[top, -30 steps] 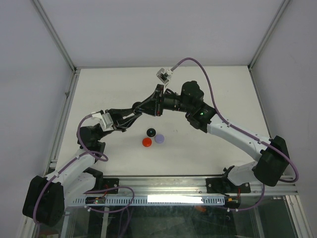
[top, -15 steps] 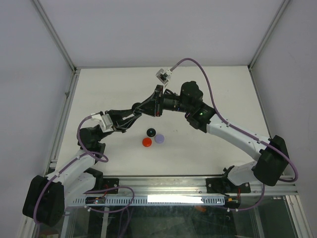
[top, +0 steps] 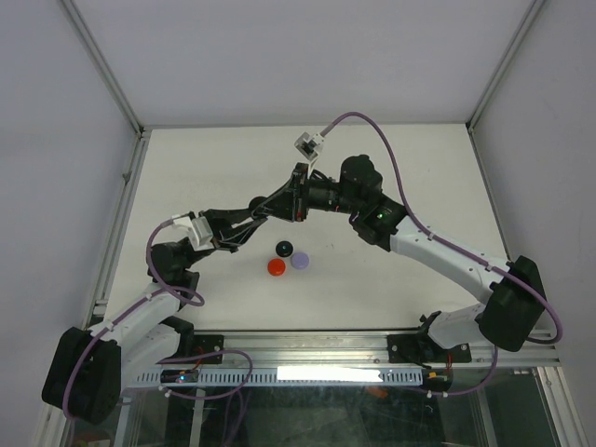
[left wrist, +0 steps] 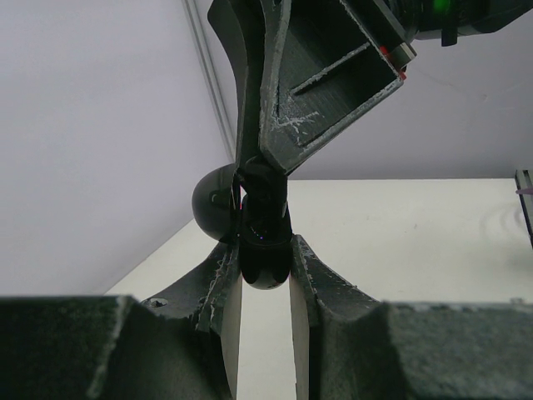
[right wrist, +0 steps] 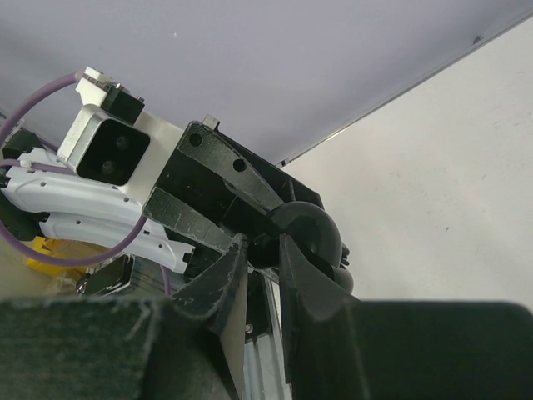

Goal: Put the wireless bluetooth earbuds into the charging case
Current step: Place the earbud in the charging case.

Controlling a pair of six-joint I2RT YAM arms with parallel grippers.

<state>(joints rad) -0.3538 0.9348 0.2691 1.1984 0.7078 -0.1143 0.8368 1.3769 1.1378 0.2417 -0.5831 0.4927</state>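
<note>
Above three coloured round discs [top: 277, 267], left gripper [left wrist: 265, 254] clenches a glossy black case [left wrist: 265, 268]; right gripper [right wrist: 262, 243] pinches a black earbud [left wrist: 265, 212] atop it.

Three discs [top: 300, 262] clustered mid-table [top: 186, 158], just before left arm [top: 149, 307] and right arm [top: 438, 251].

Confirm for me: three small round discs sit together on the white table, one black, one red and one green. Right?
Not quite. The third one is a lilac round disc, not green. The top external view shows it beside the red round disc and the black round disc, together on the white table.
</note>
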